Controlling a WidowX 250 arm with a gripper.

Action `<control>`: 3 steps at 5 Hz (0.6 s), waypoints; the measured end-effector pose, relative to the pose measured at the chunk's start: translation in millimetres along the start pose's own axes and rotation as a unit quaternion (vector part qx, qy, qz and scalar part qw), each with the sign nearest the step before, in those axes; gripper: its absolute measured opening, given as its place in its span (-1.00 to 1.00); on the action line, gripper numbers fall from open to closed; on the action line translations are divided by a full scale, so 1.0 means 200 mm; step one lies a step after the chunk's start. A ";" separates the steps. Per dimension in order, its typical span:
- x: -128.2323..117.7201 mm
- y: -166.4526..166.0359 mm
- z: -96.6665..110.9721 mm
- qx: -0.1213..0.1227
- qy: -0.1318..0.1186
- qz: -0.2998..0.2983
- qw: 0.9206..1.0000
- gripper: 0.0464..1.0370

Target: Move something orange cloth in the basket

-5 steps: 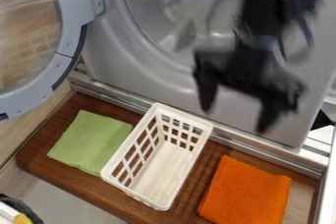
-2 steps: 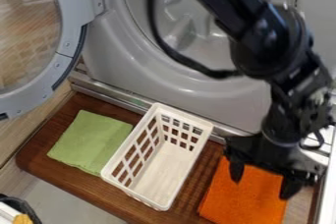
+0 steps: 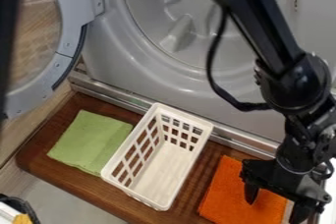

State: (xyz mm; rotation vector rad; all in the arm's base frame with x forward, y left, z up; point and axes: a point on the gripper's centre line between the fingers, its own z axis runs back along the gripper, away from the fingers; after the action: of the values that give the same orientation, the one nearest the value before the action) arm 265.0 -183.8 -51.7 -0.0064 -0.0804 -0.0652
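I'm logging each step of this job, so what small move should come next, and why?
Probably lower the gripper a little, then close it on the orange cloth. It is open, with one finger over the cloth and the other by its right edge in view; the cloth lies flat outside the basket. Whether it already touches, I can't tell.
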 end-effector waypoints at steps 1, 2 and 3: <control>0.01 -0.02 -0.11 0.025 0.017 -0.047 0.998 0.93; 0.01 -0.03 -0.12 0.023 0.019 -0.060 0.998 0.93; 0.01 -0.05 -0.13 0.013 0.028 -0.067 0.997 0.82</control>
State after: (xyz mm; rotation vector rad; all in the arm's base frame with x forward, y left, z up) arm 268.1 -193.7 -78.3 0.0261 -0.0258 -0.1989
